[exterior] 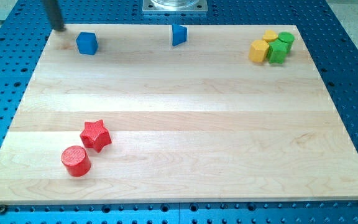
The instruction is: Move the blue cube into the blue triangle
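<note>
Camera view: my tip sits at ten o'clock of the blue cube, near but apart; this tool is a bare rod, holding nothing. The cube lies well apart from the blue triangle at three o'clock on the bench. The whole push remains.

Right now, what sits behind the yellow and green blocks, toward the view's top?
Only the wooden board edge and blue perforated table show behind the yellow blocks and green blocks. They huddle together, so their touching sides are hidden.

Blue cube and triangle, red star and cylinder, yellow and green blocks, pale wooden board.
</note>
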Action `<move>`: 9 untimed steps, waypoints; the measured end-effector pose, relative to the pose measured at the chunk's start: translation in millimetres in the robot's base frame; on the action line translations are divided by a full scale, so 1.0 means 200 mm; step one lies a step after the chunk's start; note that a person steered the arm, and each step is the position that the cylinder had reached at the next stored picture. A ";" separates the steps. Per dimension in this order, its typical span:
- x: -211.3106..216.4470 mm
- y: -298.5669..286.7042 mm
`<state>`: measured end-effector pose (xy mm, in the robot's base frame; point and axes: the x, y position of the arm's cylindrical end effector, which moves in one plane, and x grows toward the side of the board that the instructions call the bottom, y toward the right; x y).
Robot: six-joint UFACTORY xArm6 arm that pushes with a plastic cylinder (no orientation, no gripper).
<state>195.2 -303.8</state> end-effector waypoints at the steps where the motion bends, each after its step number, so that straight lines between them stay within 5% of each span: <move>1: 0.10 0.04; 3: 0.41 0.21; 6: 0.39 0.90; 7: 0.39 0.93; 9: 0.27 0.51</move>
<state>248.8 -200.9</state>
